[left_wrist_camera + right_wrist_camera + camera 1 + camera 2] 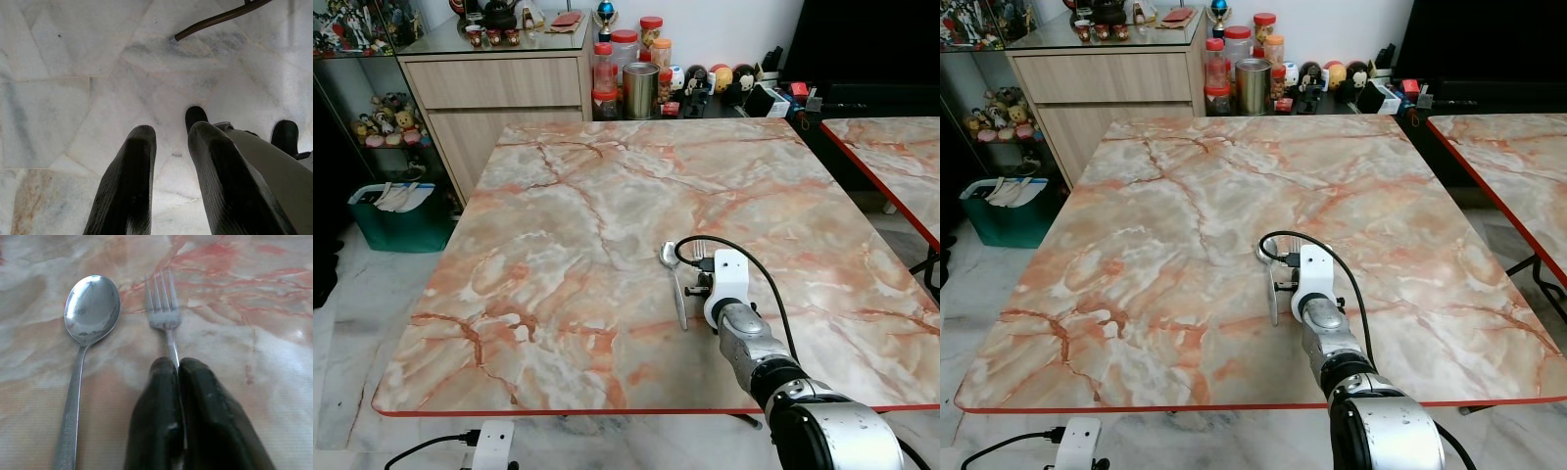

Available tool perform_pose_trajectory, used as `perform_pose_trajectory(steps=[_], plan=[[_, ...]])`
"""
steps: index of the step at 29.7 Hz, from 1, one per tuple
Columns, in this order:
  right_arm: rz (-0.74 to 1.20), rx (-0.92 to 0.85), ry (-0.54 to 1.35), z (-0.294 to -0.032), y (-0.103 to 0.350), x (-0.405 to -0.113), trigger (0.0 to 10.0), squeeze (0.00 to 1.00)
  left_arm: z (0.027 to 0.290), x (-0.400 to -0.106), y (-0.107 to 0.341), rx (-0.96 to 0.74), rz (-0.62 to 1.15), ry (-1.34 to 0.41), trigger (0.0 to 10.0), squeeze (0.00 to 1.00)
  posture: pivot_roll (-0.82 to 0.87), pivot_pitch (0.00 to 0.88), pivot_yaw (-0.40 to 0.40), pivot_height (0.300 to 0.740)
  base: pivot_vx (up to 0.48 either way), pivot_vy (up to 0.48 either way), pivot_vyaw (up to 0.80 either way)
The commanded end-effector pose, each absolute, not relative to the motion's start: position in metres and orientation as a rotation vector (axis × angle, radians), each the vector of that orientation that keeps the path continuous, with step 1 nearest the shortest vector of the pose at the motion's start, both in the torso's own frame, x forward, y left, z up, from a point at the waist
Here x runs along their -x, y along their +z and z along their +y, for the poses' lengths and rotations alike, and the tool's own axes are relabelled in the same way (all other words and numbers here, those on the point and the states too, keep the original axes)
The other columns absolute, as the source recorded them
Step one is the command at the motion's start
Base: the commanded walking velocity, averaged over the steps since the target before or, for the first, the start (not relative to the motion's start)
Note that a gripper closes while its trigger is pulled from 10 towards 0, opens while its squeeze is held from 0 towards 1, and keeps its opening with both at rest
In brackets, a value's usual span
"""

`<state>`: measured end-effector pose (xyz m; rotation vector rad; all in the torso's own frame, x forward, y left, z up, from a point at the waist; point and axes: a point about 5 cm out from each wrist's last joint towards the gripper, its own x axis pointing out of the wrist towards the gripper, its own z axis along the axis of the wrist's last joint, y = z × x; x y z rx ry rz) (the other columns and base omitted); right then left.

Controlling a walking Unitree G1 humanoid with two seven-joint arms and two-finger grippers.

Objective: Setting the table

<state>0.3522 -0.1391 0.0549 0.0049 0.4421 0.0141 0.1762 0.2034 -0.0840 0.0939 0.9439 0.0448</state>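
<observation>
A silver spoon lies on the marble table, bowl pointing away from me; it also shows as the spoon in the head views. Beside it lies a silver fork, tines pointing away. My right gripper is shut on the fork's handle, low over the table near its front right. The white wrist housing hides the gripper in the head views, with only the fork tines peeking out past it. My left gripper hangs over the pale floor, its fingers a little apart with nothing between them.
A second marble table stands to the right. Behind the table is a wooden cabinet with jars and figurines beside it. A green bin sits on the floor at the left. My left wrist housing shows below the front edge.
</observation>
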Motion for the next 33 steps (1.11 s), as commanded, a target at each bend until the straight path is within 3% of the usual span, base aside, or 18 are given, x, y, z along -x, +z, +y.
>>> perform_pose_trajectory(steps=[1,15,16,24,25,33], plan=[[0.411,0.002,0.023,-0.138,0.064,-0.358,0.0,0.00,0.203,-0.177,-0.084,-0.083,0.955,0.044,10.0,0.00,0.00,0.000,-0.008,0.740,0.000,0.000,0.00],[0.397,0.012,-0.002,-0.141,0.064,-0.358,0.0,0.00,0.201,-0.177,-0.084,-0.073,0.958,0.036,10.0,0.00,0.00,0.000,-0.007,0.740,0.000,0.000,0.00],[0.396,0.013,-0.008,-0.141,0.064,-0.358,10.0,0.00,0.201,-0.177,-0.084,-0.073,0.957,0.036,10.0,0.00,0.00,0.000,-0.006,0.740,0.000,0.000,0.00],[0.375,0.002,-0.018,-0.143,0.067,-0.359,10.0,0.00,0.201,-0.178,-0.084,-0.075,0.952,0.037,10.0,0.00,0.00,0.000,-0.006,0.740,0.000,0.000,0.00],[0.359,-0.004,-0.016,-0.142,0.070,-0.361,10.0,1.00,0.201,-0.178,-0.084,-0.075,0.952,0.037,10.0,0.00,0.00,0.000,-0.005,0.740,0.000,0.000,0.00],[0.323,-0.008,-0.009,-0.142,0.082,-0.368,10.0,1.00,0.201,-0.176,-0.085,-0.075,0.953,0.040,10.0,0.00,0.01,0.000,-0.013,0.740,0.000,0.000,0.00]])
